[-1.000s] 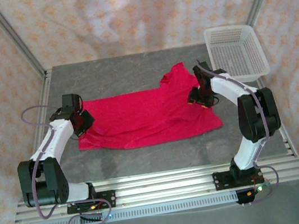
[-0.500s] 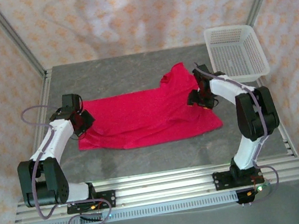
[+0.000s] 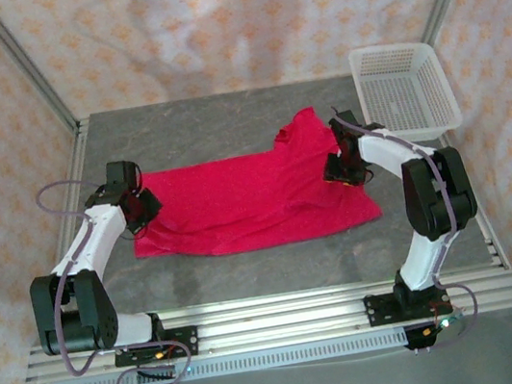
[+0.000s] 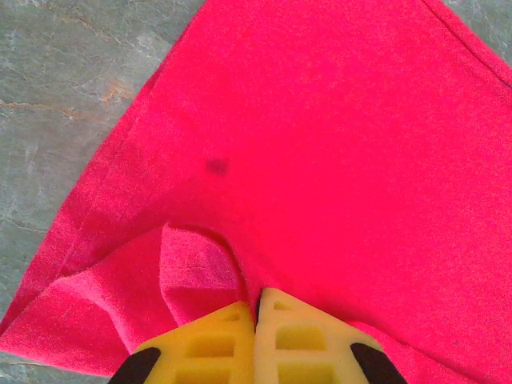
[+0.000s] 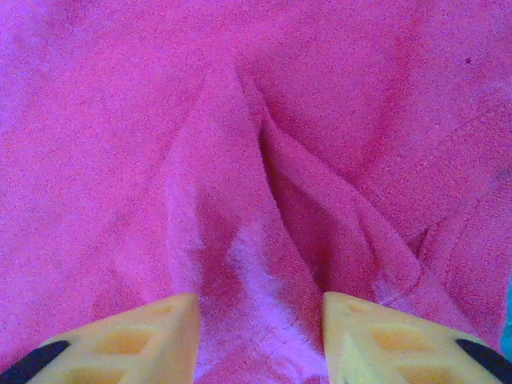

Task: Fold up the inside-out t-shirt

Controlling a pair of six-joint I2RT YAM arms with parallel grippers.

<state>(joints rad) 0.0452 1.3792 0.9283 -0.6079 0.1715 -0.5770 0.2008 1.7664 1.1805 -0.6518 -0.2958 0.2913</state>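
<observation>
Seen from above, two robot arms rise from the near edge of a grey table (image 3: 249,271). Between them lies the inside-out t-shirt (image 3: 238,200), bright red, laid out long and mostly flat across the middle of the table, its near edge running left to right. It already looks folded in half lengthwise. The near side and the far right part are rumpled, the latter rising in a peak toward the back. The folding seems to be under way, with a lengthwise fold already made.

The left claw (image 3: 145,210) sits at the shirt's left edge. Its wrist view shows the yellow fingers (image 4: 216,344) pressed together, a pucker of red cloth gathered at their tips, so it appears to pinch that edge. The right claw (image 3: 342,167) is low on the shirt's right part, over cloth rather than beside it. Its wrist view shows the fingers (image 5: 136,336) partly apart, astride a raised ridge of cloth without clamping it.

Beyond, at the far right corner, a white basket (image 3: 389,50) stands apart from the shirt.
</observation>
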